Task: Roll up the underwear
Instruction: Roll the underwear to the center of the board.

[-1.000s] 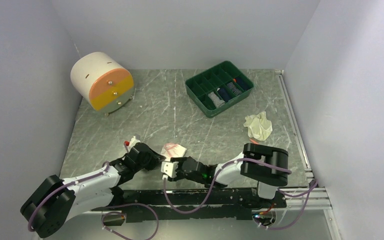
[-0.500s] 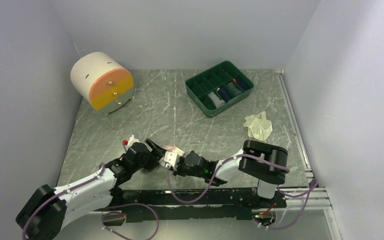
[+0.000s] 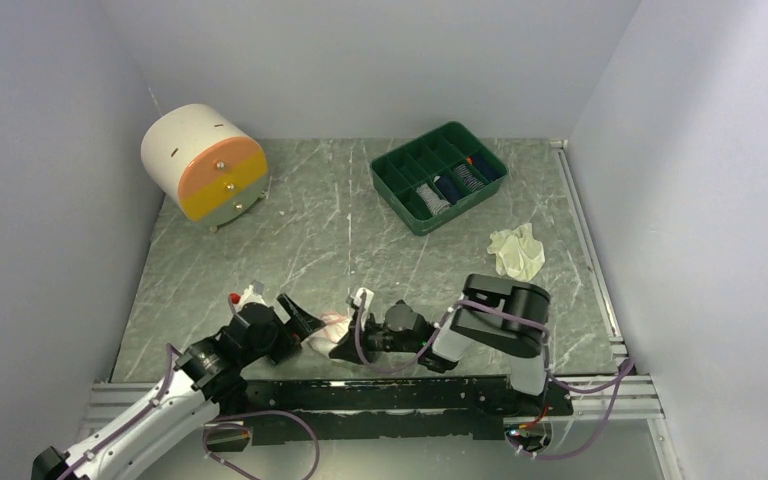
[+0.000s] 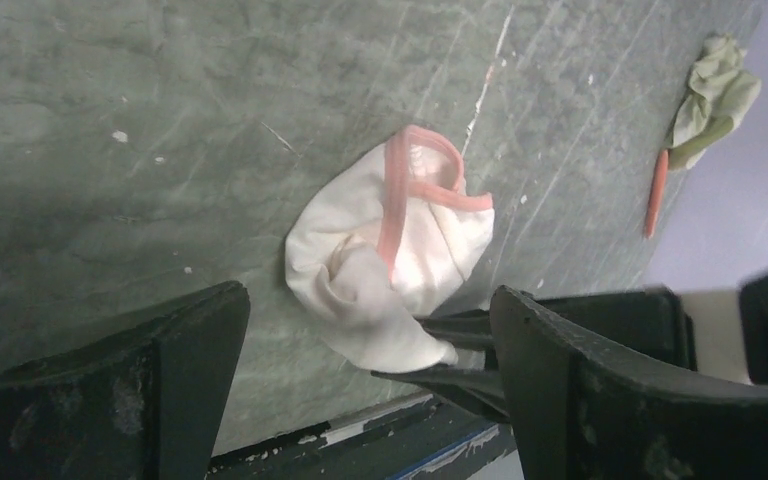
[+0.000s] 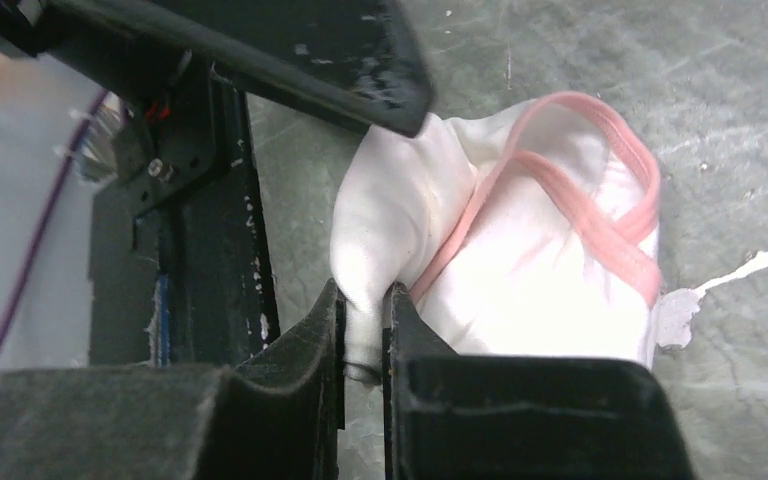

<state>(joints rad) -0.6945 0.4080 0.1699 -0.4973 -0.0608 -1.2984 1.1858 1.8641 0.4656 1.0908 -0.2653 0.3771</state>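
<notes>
The white underwear with pink trim (image 3: pixel 328 324) lies bunched on the table near its front edge. My right gripper (image 3: pixel 343 345) is shut on a folded corner of the underwear (image 5: pixel 520 260), which is pinched between its fingertips (image 5: pixel 365 300). My left gripper (image 3: pixel 303 330) stands wide open just left of the garment, its fingers either side of the near end of the cloth (image 4: pixel 390 260) without touching it (image 4: pixel 365 310). The cream-white underwear (image 3: pixel 517 250) lies crumpled at the right, away from both grippers.
A green compartment tray (image 3: pixel 390 190) with rolled items stands at the back right. A white drum with an orange and yellow front (image 3: pixel 203 160) sits back left. A thin orange stick (image 4: pixel 655 190) lies by the cream garment. The black rail (image 3: pixel 380 385) runs along the table's near edge.
My left gripper opened, let go of the pink-trimmed underwear and drew back to the near left. My right gripper shut on the cloth's corner and shifted toward the near edge.
</notes>
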